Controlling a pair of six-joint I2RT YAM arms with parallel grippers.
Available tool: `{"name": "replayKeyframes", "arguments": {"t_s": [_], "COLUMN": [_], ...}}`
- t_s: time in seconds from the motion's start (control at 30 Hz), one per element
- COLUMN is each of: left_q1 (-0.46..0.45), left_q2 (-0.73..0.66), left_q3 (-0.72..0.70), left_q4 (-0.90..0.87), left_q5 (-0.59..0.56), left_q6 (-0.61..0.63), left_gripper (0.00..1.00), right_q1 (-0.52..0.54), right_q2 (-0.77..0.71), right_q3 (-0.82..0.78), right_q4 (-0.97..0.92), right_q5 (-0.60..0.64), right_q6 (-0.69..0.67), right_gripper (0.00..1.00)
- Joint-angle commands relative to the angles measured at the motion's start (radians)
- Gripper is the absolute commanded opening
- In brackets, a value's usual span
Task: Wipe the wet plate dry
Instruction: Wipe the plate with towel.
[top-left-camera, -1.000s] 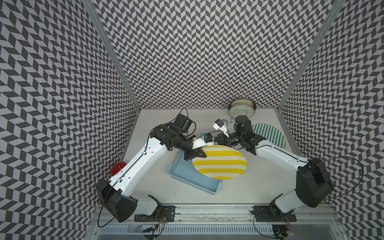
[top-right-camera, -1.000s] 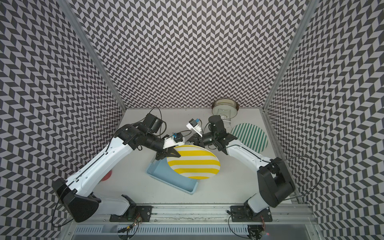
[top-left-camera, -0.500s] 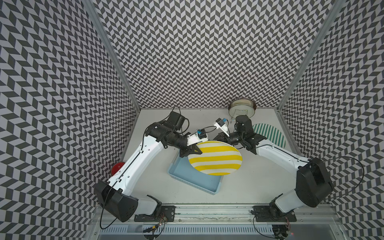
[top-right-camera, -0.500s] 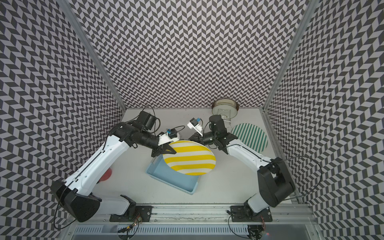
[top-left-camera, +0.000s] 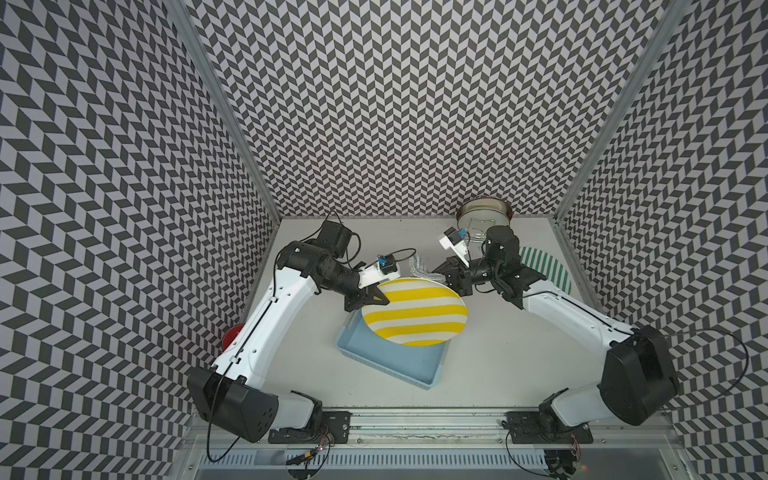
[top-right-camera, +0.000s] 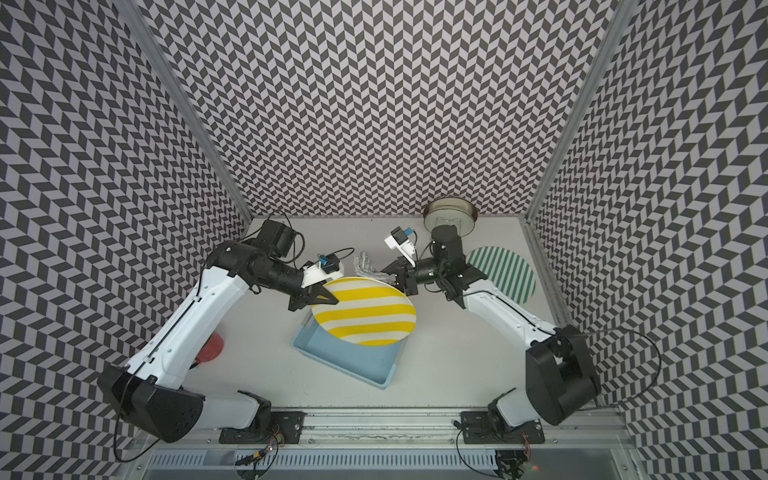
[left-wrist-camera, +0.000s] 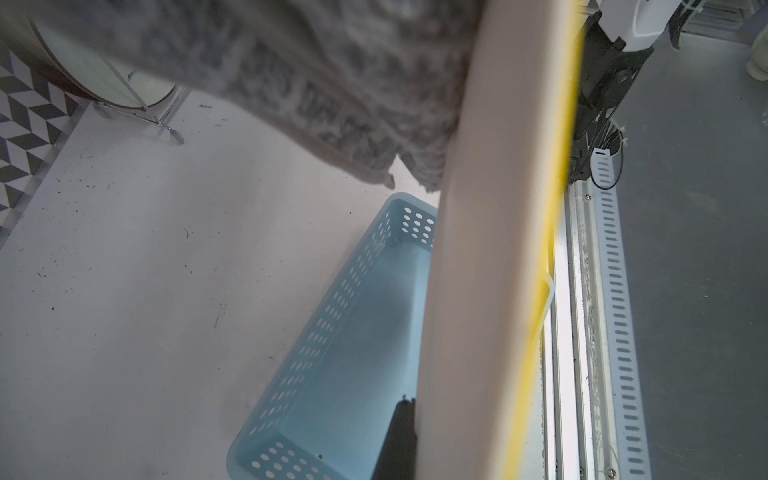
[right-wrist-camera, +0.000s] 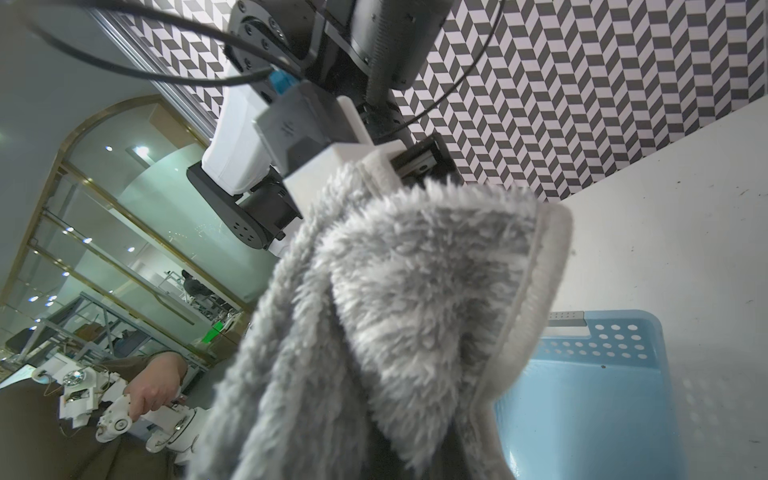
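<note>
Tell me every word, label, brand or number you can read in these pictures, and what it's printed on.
No text can be read anywhere.
Grey box above the cloth: a small mark, too blurred to read.
Yellow-striped plate, blue basket, grey cloth: no writing shows.

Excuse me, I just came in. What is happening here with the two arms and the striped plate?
The robot is drying a plate. The left pincer grips the yellow-striped plate by its rim and holds it tilted above the blue basket. The right pincer holds a grey cloth at the plate's far edge, against its underside as it seems in the left wrist view. A green-striped plate lies flat on the table, beside the right arm.
</note>
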Motion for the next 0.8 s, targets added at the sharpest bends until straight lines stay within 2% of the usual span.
{"name": "replayKeyframes", "arguments": {"t_s": [0.0, 0.47, 0.77], "left_q1": [0.031, 0.154, 0.27], "left_q2": [-0.008, 0.013, 0.034], "left_q3": [0.029, 0.129, 0.167], "left_q4": [0.034, 0.006, 0.015], "left_q5": [-0.026, 0.028, 0.152], "left_q6": [-0.022, 0.006, 0.002], "left_gripper": [0.0, 0.0, 0.0], "right_q1": [0.002, -0.034, -0.035], "right_q2": [-0.052, -0.078, -0.07], "right_q3": [-0.013, -0.053, -0.061], "right_q4": [0.063, 0.115, 0.128], "right_q5": [-0.039, -0.008, -0.011], "right_q6": [0.02, 0.065, 0.077], "right_gripper": [0.0, 0.0, 0.0]}}
